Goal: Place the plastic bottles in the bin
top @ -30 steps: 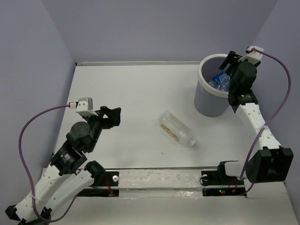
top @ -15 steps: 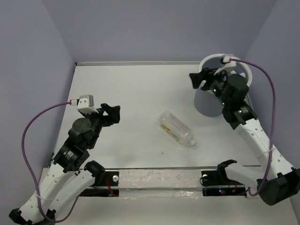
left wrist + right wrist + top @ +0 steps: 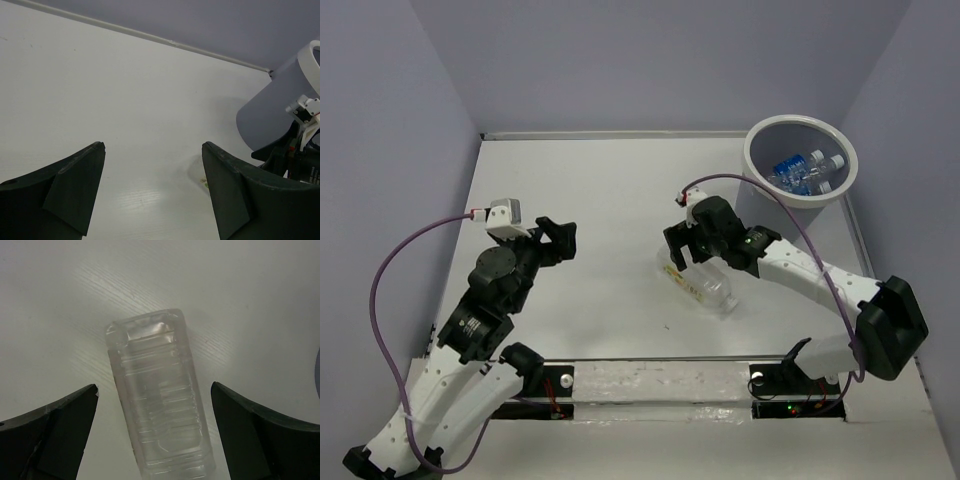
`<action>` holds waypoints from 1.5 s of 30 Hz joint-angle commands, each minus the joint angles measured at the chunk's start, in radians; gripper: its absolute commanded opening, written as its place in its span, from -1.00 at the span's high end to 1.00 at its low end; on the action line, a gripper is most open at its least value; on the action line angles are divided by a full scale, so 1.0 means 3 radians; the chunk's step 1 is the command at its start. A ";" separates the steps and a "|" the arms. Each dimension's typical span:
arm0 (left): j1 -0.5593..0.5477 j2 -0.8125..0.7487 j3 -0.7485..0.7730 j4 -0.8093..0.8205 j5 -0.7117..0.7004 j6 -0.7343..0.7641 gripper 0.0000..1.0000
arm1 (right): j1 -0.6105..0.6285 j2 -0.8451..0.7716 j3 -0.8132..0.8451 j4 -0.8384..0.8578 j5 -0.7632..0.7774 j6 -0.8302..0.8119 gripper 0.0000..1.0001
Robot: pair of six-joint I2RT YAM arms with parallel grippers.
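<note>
A clear plastic bottle (image 3: 708, 288) with a pale yellowish label lies on its side on the white table. My right gripper (image 3: 682, 248) hovers open over its base end. In the right wrist view the bottle (image 3: 159, 401) lies between the two spread fingers, untouched. The grey bin (image 3: 800, 160) with a white rim stands at the far right and holds blue-labelled bottles (image 3: 804, 172). My left gripper (image 3: 560, 241) is open and empty at the left. In the left wrist view the bin's wall (image 3: 275, 107) shows at the right edge.
Purple walls enclose the table on the left, back and right. A metal rail (image 3: 650, 385) runs along the near edge between the arm bases. The right arm (image 3: 800, 270) stretches across the table from the bin side.
My right arm has swung from the bin leftward and down to the lying bottle, its gripper open over it. The bin's inside now shows. The left arm has barely moved.
</note>
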 commanded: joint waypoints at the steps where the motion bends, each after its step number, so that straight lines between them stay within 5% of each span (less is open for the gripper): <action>1: 0.0047 0.0032 -0.0026 0.0156 0.0093 0.0082 -0.75 | 0.0002 0.0080 0.0003 -0.0142 0.0149 -0.0092 -0.99; 8: 0.0088 0.0032 -0.0031 0.0177 0.0150 0.0082 -0.75 | 0.0002 0.0330 0.0023 -0.0224 0.0011 -0.0219 -0.99; 14: 0.0098 0.0027 -0.0036 0.0177 0.0186 0.0087 -0.75 | 0.0002 0.0494 0.0125 -0.0327 0.0440 -0.0240 -0.99; 24: 0.0139 0.0042 -0.0041 0.0192 0.0262 0.0087 -0.75 | 0.0002 0.0677 0.0156 -0.0362 0.0175 -0.0230 -0.99; 27: 0.0139 0.0042 -0.0046 0.0202 0.0267 0.0082 -0.75 | 0.0002 0.0770 0.0182 -0.0342 0.0169 -0.0179 -0.83; 32: 0.0160 0.0073 -0.0041 0.0213 0.0313 0.0087 -0.75 | 0.0033 0.0535 0.0417 -0.0321 0.0256 -0.0122 -0.19; 39: 0.0216 0.0057 -0.0051 0.0233 0.0390 0.0087 -0.75 | 0.0033 -0.0221 0.1096 -0.0235 0.0730 -0.0117 -0.04; 45: 0.0231 0.0011 -0.0051 0.0233 0.0421 0.0092 -0.75 | -0.0105 -0.0671 0.1435 0.0888 0.1753 -0.0867 0.11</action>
